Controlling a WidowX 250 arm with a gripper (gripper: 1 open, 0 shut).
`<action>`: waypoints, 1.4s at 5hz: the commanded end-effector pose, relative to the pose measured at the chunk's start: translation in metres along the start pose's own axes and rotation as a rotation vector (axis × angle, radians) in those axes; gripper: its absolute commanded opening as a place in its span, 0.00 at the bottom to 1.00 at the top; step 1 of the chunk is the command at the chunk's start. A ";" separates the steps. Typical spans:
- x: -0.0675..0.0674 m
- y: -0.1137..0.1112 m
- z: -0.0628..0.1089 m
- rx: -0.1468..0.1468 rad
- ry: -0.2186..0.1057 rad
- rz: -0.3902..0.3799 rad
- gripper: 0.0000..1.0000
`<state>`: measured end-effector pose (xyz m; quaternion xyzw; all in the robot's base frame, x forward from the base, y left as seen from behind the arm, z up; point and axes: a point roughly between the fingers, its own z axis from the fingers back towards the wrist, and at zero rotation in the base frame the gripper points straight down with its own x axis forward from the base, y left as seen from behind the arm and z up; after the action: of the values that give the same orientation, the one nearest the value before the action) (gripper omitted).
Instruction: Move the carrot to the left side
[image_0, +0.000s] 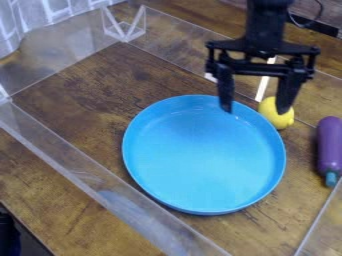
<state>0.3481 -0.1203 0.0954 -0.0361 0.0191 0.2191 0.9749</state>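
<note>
Carrot not in view beside hand (257, 105)

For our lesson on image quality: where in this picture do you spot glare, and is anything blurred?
Camera view: a bright white streak of glare lies on the clear wall behind the gripper; the plate has a soft sheen; the whole picture is coarse and slightly soft.

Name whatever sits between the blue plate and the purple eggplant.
In the camera view, the yellow lemon-like piece sits near that gap's far end; otherwise only bare wooden table separates blue plate and purple eggplant.
</note>
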 end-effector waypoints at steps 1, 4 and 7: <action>0.020 -0.023 0.019 -0.048 -0.066 0.049 1.00; 0.042 -0.035 0.009 -0.018 -0.045 0.024 1.00; 0.057 -0.026 -0.004 -0.001 -0.010 -0.066 1.00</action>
<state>0.3991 -0.1255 0.0697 -0.0221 0.0404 0.1796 0.9827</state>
